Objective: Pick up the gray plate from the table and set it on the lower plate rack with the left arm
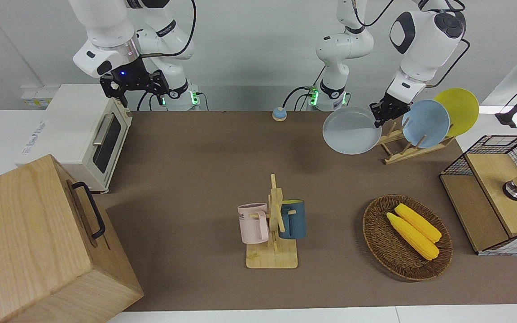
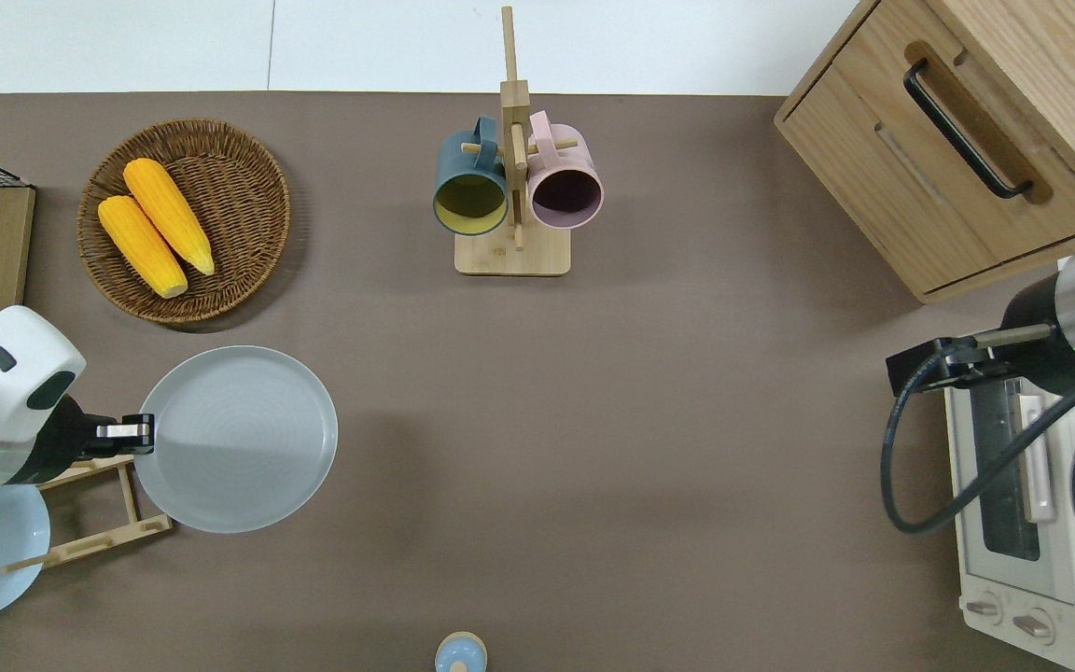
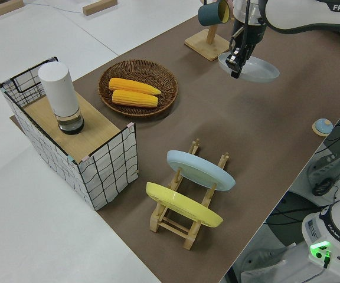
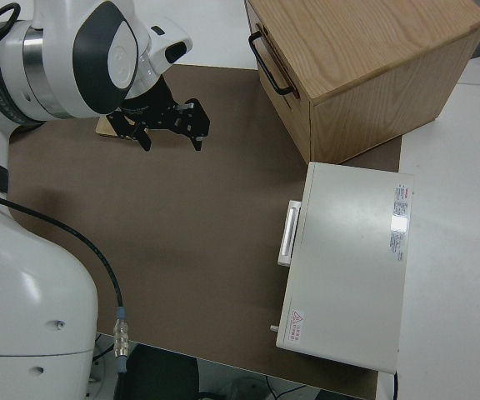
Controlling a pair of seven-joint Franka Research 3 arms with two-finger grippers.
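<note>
Starting closest to the robots, your left gripper (image 2: pixel 147 431) has its fingers clamped on the rim of the gray plate (image 2: pixel 237 439), and the plate is up in the air, roughly level. In the overhead view it hangs over bare table (image 2: pixel 537 448) with its edge overlapping the open end of the plate rack (image 2: pixel 99 523). It's not in the rack (no part of it sits between the pegs that I can see). The rack already has a light blue plate (image 1: pixel 425 123) leaning in it, and a yellow plate (image 1: pixel 458 111) in the slot next to that one, toward the left arm's end of the table. There's also a little blue bell (image 1: pixel 279 114) near the robots' edge, about mid-table.

Your right arm is parked; its gripper (image 4: pixel 172 123) has the fingers spread and nothing between them. The white toaster oven (image 1: pixel 89 134) sits at that end, with the wooden cabinet (image 1: pixel 38 242) farther out.

Farther from the robots than the plate you've got the wicker basket (image 2: pixel 248 168) with two ears of corn (image 2: pixel 155 227) in it, and the wire crate (image 1: pixel 496 197) beside it at the table's end. The mug stand (image 2: pixel 512 252) holds a dark blue mug (image 2: pixel 469 182) and a pink mug (image 2: pixel 564 182) out toward the table's edge.
</note>
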